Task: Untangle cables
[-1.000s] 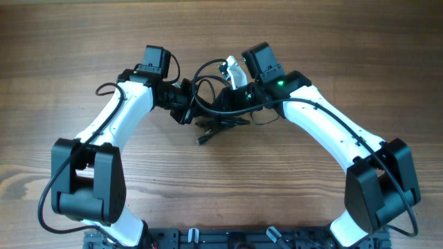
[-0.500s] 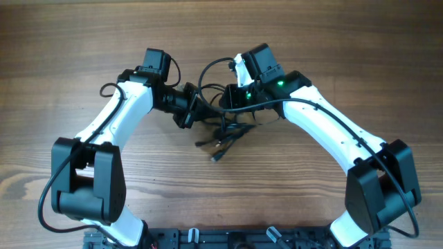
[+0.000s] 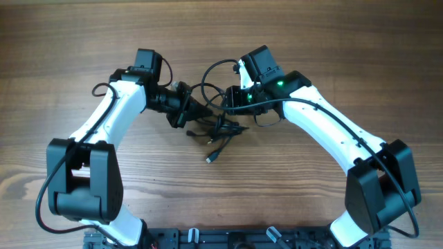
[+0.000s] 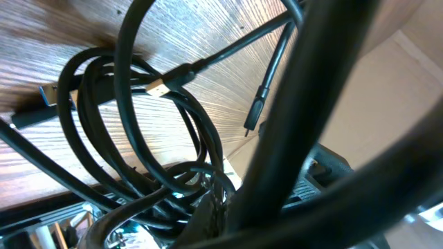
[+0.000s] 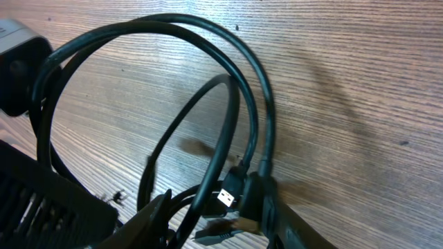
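Likely step: knot being loosened. Cables (image 3: 220, 128) bunched in the air above table (image 3: 346, 41), near middle of view. Left pincer (image 3: 188, 112), at bunch's 9 o'clock, clamped on cables. Right pincer (image 3: 232, 99), at 1 o'clock, spread apart. Next: one loop to be gripped, pulled toward 3 o'clock.

The table (image 3: 69, 41) is brightly, evenly lit, soft shadows are cast by the cables (image 5: 266, 124), and the nearest are blurred.
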